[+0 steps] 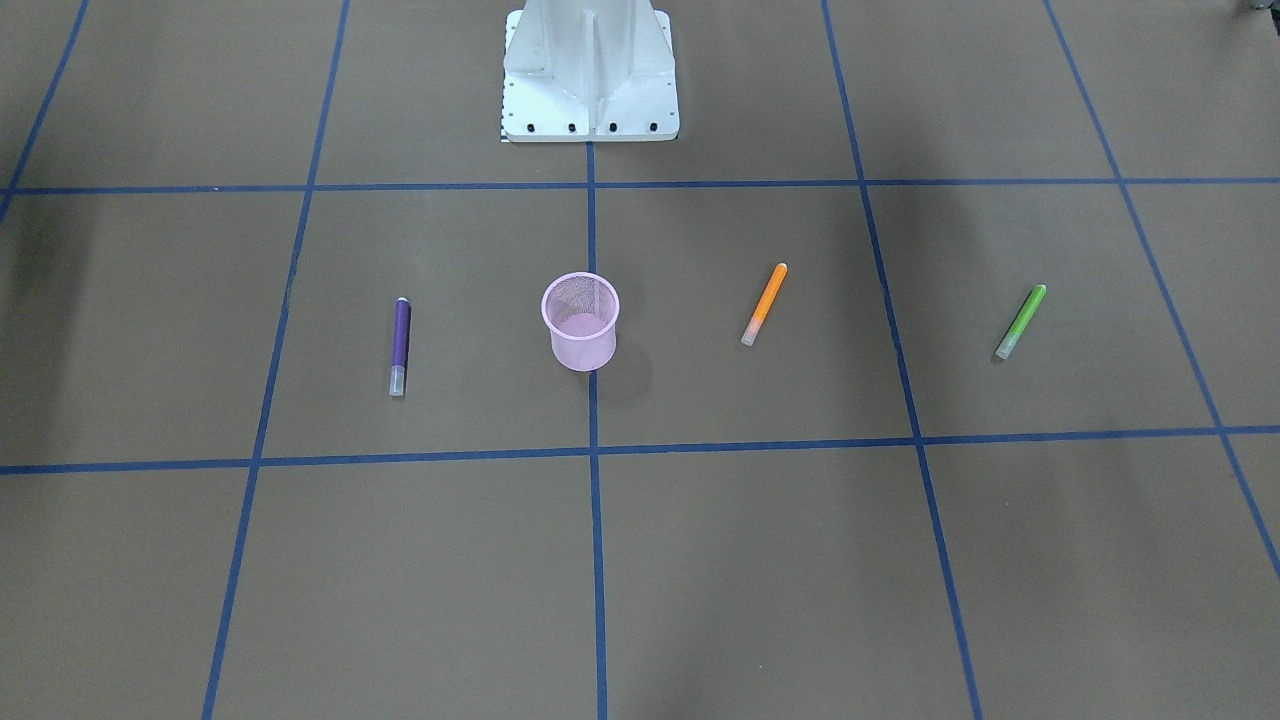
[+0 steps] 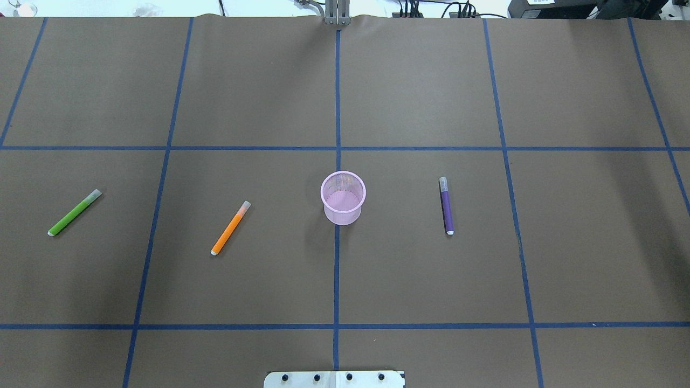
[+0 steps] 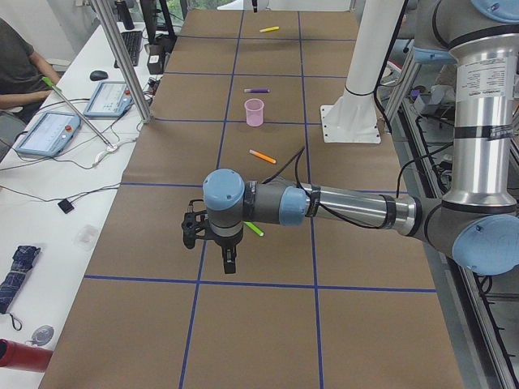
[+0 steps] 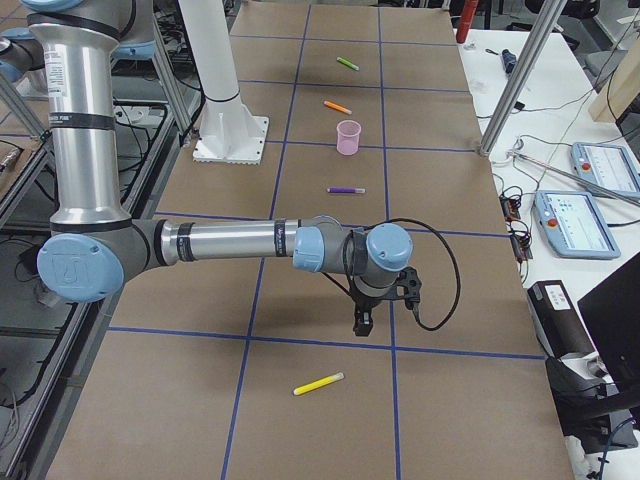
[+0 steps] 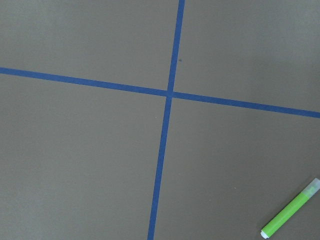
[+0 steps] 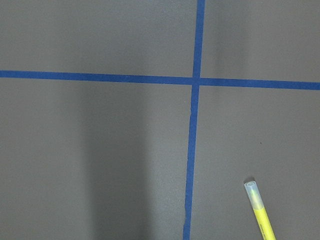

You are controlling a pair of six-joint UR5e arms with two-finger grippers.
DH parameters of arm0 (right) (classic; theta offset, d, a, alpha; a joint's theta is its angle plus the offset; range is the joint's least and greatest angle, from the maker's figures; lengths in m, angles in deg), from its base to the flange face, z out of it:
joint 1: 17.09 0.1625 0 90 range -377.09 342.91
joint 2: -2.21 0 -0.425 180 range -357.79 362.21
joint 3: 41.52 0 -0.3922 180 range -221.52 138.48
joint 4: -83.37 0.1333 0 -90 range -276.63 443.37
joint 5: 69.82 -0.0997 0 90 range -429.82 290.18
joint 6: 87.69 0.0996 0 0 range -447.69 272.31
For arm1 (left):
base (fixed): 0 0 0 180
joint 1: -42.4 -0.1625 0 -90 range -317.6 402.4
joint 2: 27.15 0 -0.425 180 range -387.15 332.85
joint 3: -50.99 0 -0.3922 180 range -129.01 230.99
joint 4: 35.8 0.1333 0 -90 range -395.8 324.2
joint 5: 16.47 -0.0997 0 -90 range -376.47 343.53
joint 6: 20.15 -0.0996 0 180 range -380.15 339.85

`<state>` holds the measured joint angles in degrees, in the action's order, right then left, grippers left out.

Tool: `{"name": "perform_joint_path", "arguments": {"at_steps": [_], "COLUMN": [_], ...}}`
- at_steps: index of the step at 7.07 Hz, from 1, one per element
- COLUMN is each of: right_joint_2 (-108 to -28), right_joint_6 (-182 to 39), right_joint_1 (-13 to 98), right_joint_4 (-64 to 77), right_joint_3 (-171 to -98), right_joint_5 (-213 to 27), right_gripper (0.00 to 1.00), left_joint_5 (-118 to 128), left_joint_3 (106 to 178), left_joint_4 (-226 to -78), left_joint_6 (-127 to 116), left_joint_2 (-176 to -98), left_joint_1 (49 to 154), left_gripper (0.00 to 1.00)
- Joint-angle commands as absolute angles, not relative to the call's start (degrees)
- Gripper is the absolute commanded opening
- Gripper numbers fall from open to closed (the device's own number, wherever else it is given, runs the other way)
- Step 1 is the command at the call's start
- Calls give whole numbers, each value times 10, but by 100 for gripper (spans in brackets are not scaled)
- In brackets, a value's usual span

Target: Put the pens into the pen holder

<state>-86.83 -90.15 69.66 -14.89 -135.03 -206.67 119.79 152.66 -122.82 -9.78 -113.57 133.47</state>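
Well, the pen holder [image 2: 343,198] stands upright on the table [image 2: 420,91], its base on a blue tape line [image 2: 336,280] that runs away from my base. All four pens lie flat on the table, apart from it.

On my right of the pen holder lies the purple pen [image 2: 446,206], near it, almost parallel to that tape line, with its pale cap end away from me. Much farther out on the same side lies the yellow pen [image 4: 319,384], well apart from the holder. My right wrist camera catches only its capped end.

On my left of the pen holder, the orange pen [image 2: 230,228] lies slanted, with its cap end turned toward the holder's side and away from me. The green pen [image 2: 74,212] lies well beyond the orange one, slanted much the same way.

My left claw [image 3: 229,266] hangs above the table, pointing down, farther from the pen holder than the green pen. My right claw [image 4: 362,322] hangs above the table too, pointing down, farther from the holder than the purple pen and nearer to it than the yellow one. Each claw shows only in a side view, so I cannot tell whether the fingers of either stand apart or together. Nothing shows between them.
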Motion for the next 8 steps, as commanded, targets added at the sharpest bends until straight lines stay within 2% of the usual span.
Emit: {"name": "perform_joint_path", "arguments": {"at_steps": [1, 8], "right_joint_2": [-868, -873], "right_joint_6": [-901, -899], "right_joint_1": [697, 697], "right_joint_4": [-149, -149], "right_joint_3": [-1349, -1370], "right_joint_5": [-2067, -2069], "right_gripper": [100, 100], "left_joint_5": [1191, 1196], "left_joint_3": [1541, 1556], "left_joint_4": [-1226, -1244], "left_joint_6": [-99, -98], "left_joint_2": [-1121, -1086], "left_joint_1": [1335, 1334], "left_gripper": [100, 100]}}
